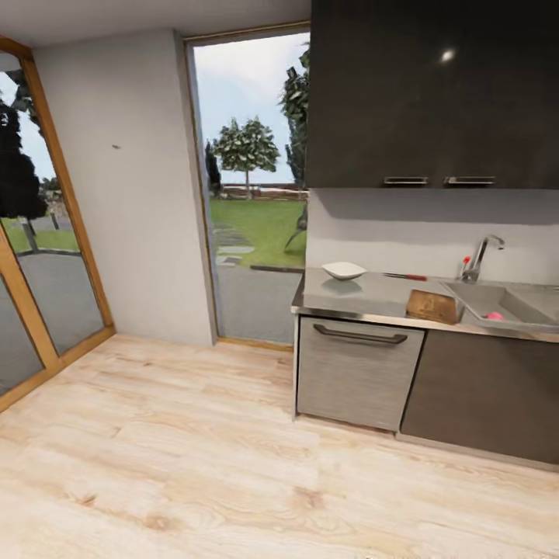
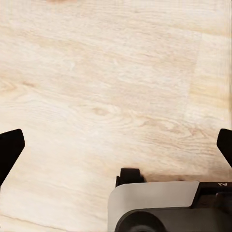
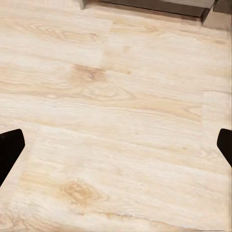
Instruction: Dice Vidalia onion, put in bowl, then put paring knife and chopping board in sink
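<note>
Pale wood floor [image 1: 194,466] nearest us; right of frame, grey sink [image 1: 508,304] holds pink onion [image 1: 494,316]; white bowl [image 1: 343,270] empty. Left gripper [image 2: 116,145] and right gripper [image 3: 116,145] spread wide, empty.

Head view: high, looks forward and down across kitchen from well back; pale wood floor [image 1: 194,466] fills lower half, counter [image 1: 373,299] with sink [image 1: 505,303] far right, glass doors [image 1: 248,202] ahead and left.

Left wrist view: looks straight down, close to floor [image 2: 106,87]; dark fingers [image 2: 9,147] at both side edges, spread wide.

Right wrist view: looks down at floor [image 3: 116,121], close; fingers [image 3: 10,145] at side edges, spread wide; base-unit foot [image 3: 159,6] along one edge.

Shared: all three show same floor planks.
</note>
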You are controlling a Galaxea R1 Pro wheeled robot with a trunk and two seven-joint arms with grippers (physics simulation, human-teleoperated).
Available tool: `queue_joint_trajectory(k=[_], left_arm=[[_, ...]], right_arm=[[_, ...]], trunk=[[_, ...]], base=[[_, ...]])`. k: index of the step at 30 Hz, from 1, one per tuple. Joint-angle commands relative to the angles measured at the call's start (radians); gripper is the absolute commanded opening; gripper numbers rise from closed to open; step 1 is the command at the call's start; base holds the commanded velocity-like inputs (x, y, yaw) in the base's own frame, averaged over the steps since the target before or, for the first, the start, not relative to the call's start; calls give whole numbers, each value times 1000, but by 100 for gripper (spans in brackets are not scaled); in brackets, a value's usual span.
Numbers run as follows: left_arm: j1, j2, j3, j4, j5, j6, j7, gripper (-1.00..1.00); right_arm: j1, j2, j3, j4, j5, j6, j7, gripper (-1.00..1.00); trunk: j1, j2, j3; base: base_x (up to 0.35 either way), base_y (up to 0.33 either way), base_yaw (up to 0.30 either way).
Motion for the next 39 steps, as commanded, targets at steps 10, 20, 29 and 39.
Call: queue_joint_trajectory(k=[10,20,29,39], left_arm=[[0,0,1,0,0,-2,0,100],[0,0,1,0,0,-2,0,100],[0,0,1,0,0,-2,1,100],[0,0,1,0,0,-2,1,100]], right_arm=[[0,0,0,-1,0,-2,-1,100],[0,0,0,-1,0,-2,-1,100],[0,0,0,-1,0,-2,-1,100],[0,0,0,-1,0,-2,-1,100]], trunk=[[-38,70,38],[-77,140,77],[-111,203,113],[-150,273,151]], base=[[0,0,-248],[0,0,-249],[0,0,-249],[0,0,-234]])
